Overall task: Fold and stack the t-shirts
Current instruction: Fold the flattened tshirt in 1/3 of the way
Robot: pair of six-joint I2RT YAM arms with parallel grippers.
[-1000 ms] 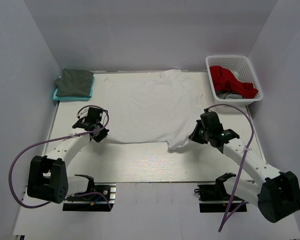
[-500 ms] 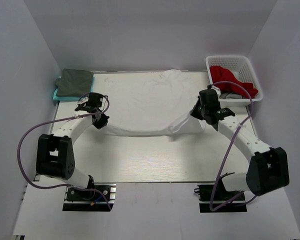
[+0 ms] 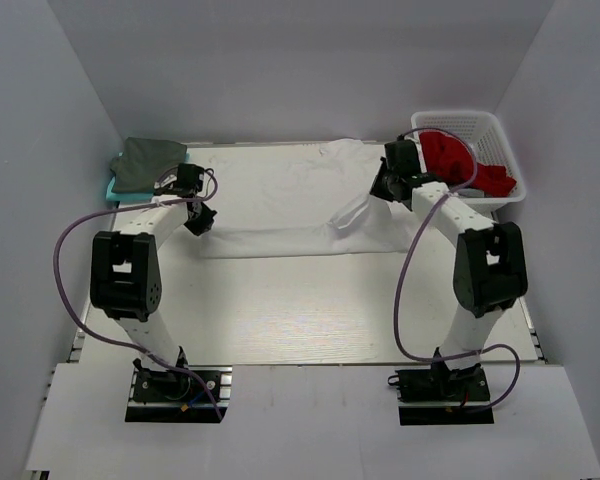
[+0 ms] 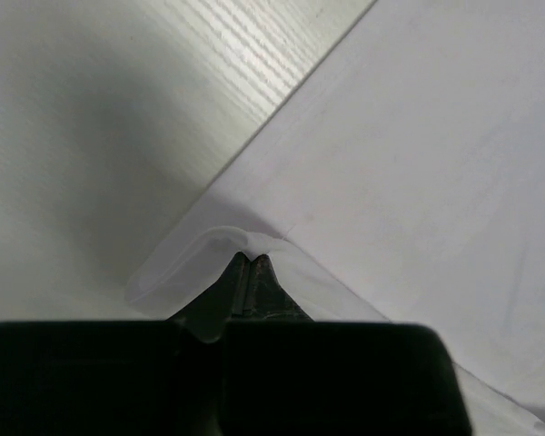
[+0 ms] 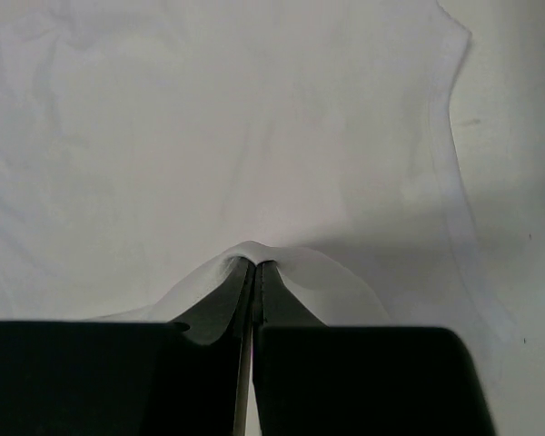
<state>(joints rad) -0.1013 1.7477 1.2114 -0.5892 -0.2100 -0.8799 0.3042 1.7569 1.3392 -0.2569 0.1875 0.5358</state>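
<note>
White cloth t-shirt (image 3: 280,190) lies spread across the middle and upper part of the pale wood-grain counter (image 3: 280,320) in your top view, with its collar toward the right. Its near part is doubled over onto itself, so a straight folded edge runs left to right across the middle of the frame.

Your left jaws are pressed together on a pinch of the white t-shirt at its left edge. On the left wrist view the dark tips meet with a small hood of fabric draped over them, and bare counter fills the upper left. Your right jaws are likewise clamped on a pinch of the same t-shirt near its right edge. The right wrist view shows the tips meeting under a raised ridge of cloth.

At upper left, a folded dark grey-green t-shirt (image 3: 145,163) sits on a teal t-shirt (image 3: 110,187), just beside your left arm's wrist. At upper right, a white plastic lattice basket (image 3: 500,130) holds crumpled red cloth (image 3: 450,152), close to your right wrist.
</note>
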